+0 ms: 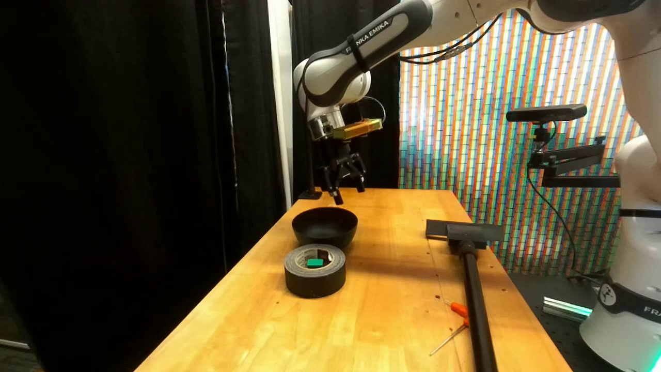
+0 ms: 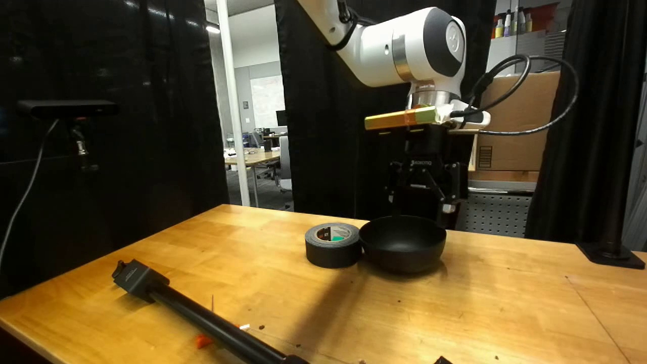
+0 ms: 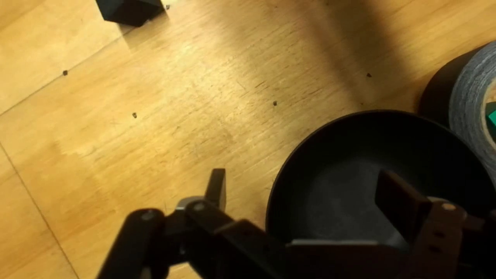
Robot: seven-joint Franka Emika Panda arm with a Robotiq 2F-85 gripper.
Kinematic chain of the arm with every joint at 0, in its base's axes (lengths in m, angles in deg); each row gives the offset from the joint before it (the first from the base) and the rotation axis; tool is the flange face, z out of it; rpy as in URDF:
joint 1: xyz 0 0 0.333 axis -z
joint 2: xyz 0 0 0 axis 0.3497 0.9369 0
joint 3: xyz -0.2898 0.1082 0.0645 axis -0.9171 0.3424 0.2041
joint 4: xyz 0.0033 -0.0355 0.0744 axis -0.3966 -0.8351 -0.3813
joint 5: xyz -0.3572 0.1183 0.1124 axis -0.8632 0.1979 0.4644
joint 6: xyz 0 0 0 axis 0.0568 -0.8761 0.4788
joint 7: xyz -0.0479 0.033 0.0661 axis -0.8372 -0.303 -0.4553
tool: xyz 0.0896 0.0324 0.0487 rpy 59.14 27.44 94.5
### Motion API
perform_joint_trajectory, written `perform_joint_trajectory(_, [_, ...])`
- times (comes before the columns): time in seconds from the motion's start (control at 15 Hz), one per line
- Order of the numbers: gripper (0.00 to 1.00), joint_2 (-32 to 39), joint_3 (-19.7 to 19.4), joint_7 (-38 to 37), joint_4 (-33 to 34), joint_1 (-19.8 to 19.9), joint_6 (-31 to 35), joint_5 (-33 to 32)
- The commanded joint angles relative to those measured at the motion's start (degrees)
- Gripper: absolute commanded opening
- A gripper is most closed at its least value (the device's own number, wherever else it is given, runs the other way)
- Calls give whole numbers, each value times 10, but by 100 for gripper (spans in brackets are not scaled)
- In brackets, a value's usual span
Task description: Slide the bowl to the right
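Note:
The small round black bowl (image 1: 325, 227) stands upright on the wooden table in both exterior views (image 2: 402, 253). My gripper (image 1: 349, 194) is open and empty, low by the bowl, pointing down. In the wrist view the gripper (image 3: 300, 183) straddles the bowl's rim: one finger is over the dark interior of the bowl (image 3: 341, 201), the other is outside the rim over the table. In an exterior view the gripper (image 2: 420, 210) stands at the bowl's far side, where the rim hides part of the fingertips. I cannot tell whether a finger touches the bowl.
A dark tape roll (image 1: 315, 281) with a green piece in its centre sits close beside the bowl, also in the wrist view (image 3: 471, 97). A black pole (image 1: 476, 305) with a flat head lies on the table (image 1: 382, 310), near orange-handled tools (image 1: 458, 309). A black stand base (image 2: 610, 256) is at the edge.

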Motion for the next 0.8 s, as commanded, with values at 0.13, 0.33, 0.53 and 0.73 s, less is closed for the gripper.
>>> perform_joint_trajectory(0.13, [100, 6, 9, -45, 19, -10, -85, 22])
perform_joint_trajectory(0.33, [100, 21, 16, -43, 45, -1, -158, 76])
perform_joint_trajectory(0.53, [100, 33, 14, -44, 65, 4, -193, 115])
perform_joint_trajectory(0.73, [100, 51, 12, -43, 92, 11, -221, 138])
